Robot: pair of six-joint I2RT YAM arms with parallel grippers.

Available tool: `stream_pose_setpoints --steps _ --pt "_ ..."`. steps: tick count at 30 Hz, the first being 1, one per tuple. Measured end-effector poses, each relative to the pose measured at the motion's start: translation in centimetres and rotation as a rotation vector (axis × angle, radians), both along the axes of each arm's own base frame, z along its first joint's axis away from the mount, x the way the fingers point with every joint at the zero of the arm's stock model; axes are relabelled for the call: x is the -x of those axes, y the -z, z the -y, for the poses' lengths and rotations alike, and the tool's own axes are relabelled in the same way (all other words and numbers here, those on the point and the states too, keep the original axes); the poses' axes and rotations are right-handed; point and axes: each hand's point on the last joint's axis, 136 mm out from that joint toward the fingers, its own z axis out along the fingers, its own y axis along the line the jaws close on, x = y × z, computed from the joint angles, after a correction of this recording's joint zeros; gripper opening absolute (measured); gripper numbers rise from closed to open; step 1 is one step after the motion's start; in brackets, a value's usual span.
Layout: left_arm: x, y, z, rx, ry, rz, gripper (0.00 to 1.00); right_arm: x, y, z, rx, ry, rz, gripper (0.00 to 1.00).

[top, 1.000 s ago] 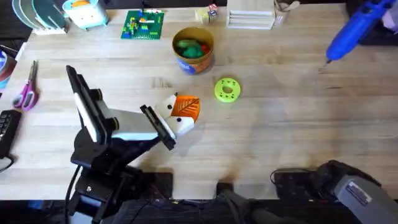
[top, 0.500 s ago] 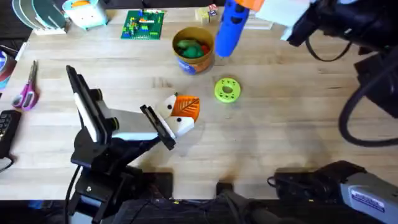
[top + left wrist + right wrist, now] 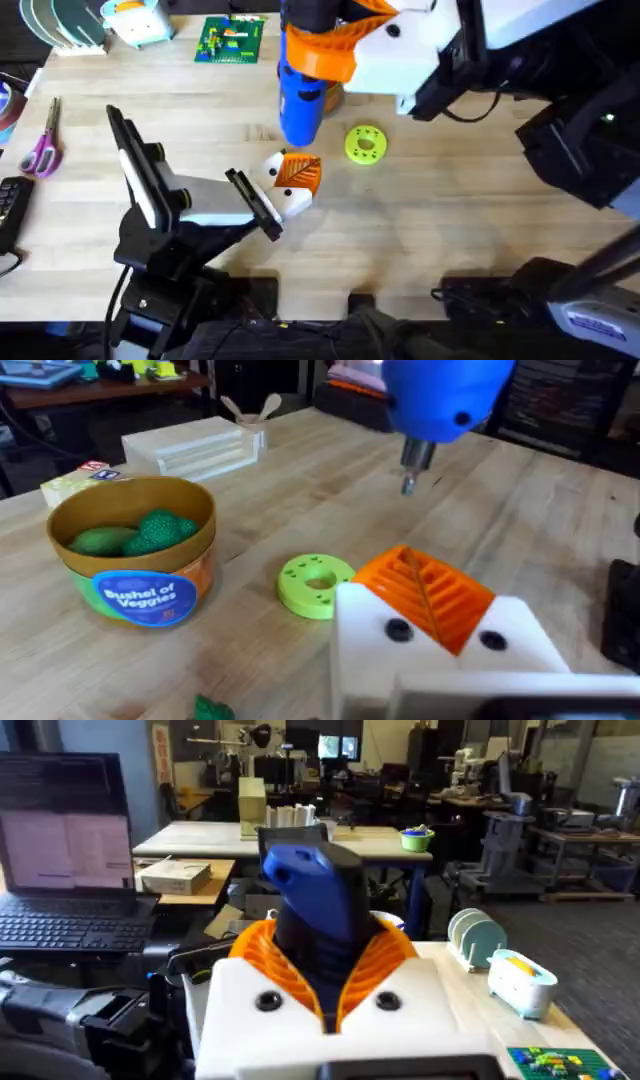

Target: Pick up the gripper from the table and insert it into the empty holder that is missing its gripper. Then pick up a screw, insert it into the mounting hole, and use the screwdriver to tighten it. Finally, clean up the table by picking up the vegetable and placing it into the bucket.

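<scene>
While your right gripper (image 3: 325, 55) is pinching the screwdriver (image 3: 300, 100) by its stiff, thick handle, you're risking slippage; left jaws unclear.

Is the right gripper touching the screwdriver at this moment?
Touching. The right wrist view shows the right gripper with its orange pads pressed against both sides of the blue screwdriver.

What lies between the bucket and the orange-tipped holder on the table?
In the left wrist view, the lime-green disc lies on the table between the bucket and the holder.
</scene>
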Motion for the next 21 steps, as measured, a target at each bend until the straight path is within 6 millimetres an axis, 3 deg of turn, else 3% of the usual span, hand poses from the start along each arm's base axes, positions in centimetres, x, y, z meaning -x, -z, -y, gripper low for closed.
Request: stream_pose_setpoints --steps 5,13,21 --pt "0.0 0.0 0.0 0.000 0.000 0.000 0.017 0.5 0.3 -0.7 0.003 -0.026 -0.005 0.024" --pt "0.0 0.0 0.0 0.000 0.000 0.000 0.017 0.5 2.7 -2.8 0.048 -0.074 -0.068 0.024" --pt "0.0 0.0 0.0 0.000 0.000 0.000 0.017 0.7 2.5 -3.2 0.042 -0.069 -0.071 0.024"
